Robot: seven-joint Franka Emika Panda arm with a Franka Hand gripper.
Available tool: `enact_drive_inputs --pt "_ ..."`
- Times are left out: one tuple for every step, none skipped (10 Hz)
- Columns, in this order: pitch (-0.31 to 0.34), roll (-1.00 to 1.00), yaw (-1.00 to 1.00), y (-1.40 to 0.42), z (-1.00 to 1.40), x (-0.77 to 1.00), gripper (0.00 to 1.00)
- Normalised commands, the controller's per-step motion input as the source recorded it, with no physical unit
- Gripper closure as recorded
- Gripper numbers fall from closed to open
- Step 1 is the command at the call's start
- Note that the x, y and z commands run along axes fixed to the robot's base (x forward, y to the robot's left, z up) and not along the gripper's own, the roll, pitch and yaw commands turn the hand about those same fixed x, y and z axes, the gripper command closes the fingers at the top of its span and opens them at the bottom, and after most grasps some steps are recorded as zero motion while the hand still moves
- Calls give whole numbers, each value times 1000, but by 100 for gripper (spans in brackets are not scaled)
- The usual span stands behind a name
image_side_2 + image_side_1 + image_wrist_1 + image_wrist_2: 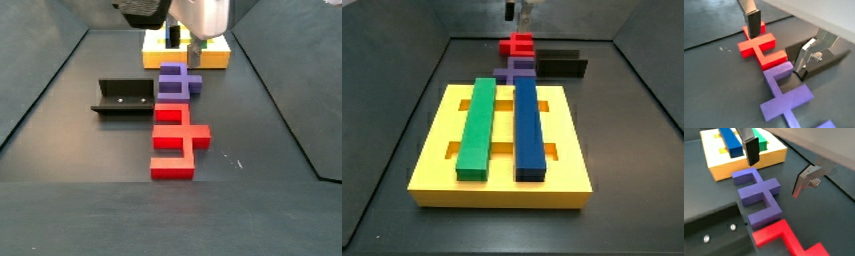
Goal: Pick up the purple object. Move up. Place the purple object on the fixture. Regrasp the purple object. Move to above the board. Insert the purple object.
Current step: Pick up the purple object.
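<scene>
Dark grey floor carries the purple object point(759, 195) — a blocky cross-shaped piece lying flat, touching the red block point(175, 148), with the fixture point(127, 95) just beside it. Above it hangs the gripper point(777, 170), fingers point(751, 150) spread wide, holding nothing — the yellow board point(187, 52) lies beyond.

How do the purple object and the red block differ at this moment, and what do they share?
The purple object lies nearer the board; the red block lies farther from it. The open gripper hangs above the purple object's red-side end, not over the red block. Both share a similar stepped shape, lying flat end to end beside the fixture.
</scene>
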Motion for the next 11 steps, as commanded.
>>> enact_drive_inputs --pt "-74 -70 -686 -383 -226 0 0" --pt "-37 -63 -594 -446 -251 0 0" --pt "-24 0 -529 -494 -297 0 0" --pt "-34 0 -500 -429 -337 -60 0" --pt "-83 -17 -523 -306 -434 -149 0" --pt "-64 0 -466 -166 -420 -249 0" --pt "-20 0 -440 -86 -357 -320 0" --pt "-30 0 -420 -37 -320 -351 0" --pt "-23 16 -380 -29 -323 -320 0" --pt "0 53 -223 -69 -223 -97 0" --pt "0 64 -166 -29 -143 0 0"
